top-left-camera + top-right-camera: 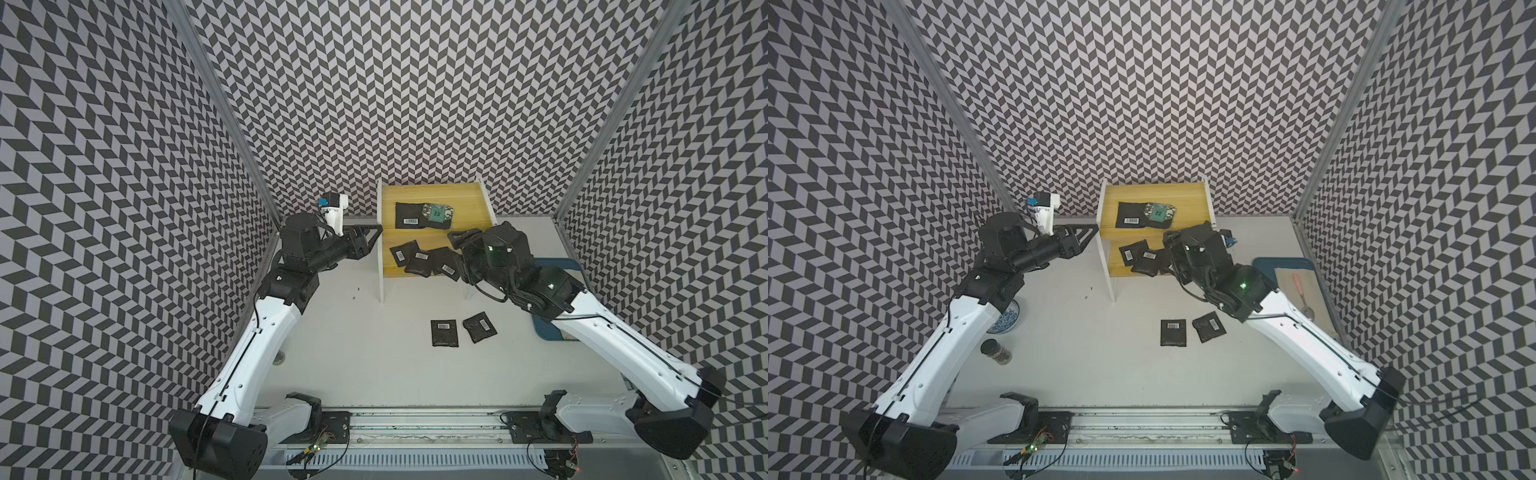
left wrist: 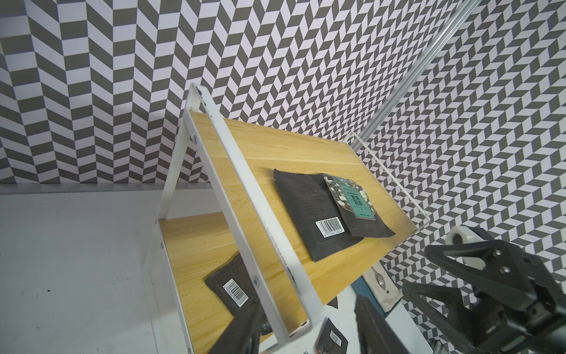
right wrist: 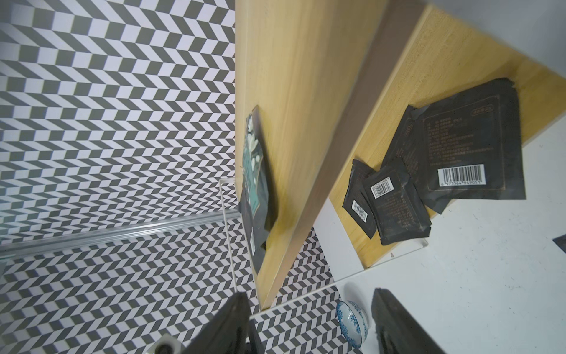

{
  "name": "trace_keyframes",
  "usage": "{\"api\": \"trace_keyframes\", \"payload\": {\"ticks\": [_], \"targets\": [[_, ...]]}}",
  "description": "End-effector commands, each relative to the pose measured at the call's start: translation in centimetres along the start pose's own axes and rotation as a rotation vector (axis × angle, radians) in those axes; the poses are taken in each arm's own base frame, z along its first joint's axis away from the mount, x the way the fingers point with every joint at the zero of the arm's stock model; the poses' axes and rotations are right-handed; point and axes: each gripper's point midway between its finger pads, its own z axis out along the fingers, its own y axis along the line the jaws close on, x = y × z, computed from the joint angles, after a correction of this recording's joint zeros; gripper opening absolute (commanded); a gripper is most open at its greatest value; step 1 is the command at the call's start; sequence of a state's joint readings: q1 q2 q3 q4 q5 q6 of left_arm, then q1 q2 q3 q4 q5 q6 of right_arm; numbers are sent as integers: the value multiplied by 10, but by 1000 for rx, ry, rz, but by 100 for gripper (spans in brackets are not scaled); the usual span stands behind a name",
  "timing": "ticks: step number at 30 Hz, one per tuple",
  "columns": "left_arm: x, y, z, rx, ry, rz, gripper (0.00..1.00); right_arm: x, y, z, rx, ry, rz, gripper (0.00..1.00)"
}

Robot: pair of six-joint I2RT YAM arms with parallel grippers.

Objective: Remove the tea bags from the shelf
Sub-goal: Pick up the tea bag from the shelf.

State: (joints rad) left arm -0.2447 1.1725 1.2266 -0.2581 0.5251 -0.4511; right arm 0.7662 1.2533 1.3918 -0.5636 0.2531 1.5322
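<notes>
Tea bags (image 1: 422,259) in three spots in both top views. On the shelf (image 1: 415,193), just above frame centre: two on the upper board, a black barcode sachet (image 1: 409,216) with the green-patterned sachet (image 1: 437,212) overlapping its right edge. On the lower board, a cluster of about four (image 1: 1144,259), overlapping one another, barcodes up, hidden at its right end by the right arm. Below the shelf, on the white table (image 1: 353,353), lower centre-right of the frame: a square-lying sachet (image 1: 444,332) and a tilted sachet (image 1: 480,327), flat, side by side, just apart.

Left gripper (image 1: 374,231) at the left of the shelf, level with the upper board's front edge, tips at the white side frame. In the left wrist view, jaws parted, one on either side of the frame's sloping bar; contact with the bar impossible to tell; nothing grasped.

Right gripper (image 1: 455,239) at the shelf's right side, just right of the lower cluster. In the right wrist view, fingers (image 3: 395,325) spread wide, nothing between them, released.

Blue tray (image 1: 1266,262) at the right edge of the table in a top view, pink-handled spoon (image 1: 1302,291) inside. Blue-and-white bowl (image 1: 1009,322) and dark jar (image 1: 995,351) at centre left, beside the left arm.
</notes>
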Motion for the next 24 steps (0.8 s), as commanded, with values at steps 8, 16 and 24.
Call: {"api": "trace_keyframes", "payload": {"ticks": [8, 16, 24], "targets": [[-8, -12, -1, 44, -23, 15, 53, -13, 75, -34, -142, 2, -394, 64], [-6, -8, 2, 38, -14, 15, 53, -39, 87, 15, -37, 20, -748, 68], [-2, -7, 3, 36, -7, 16, 53, -53, 76, 48, 98, 19, -918, 76]]}}
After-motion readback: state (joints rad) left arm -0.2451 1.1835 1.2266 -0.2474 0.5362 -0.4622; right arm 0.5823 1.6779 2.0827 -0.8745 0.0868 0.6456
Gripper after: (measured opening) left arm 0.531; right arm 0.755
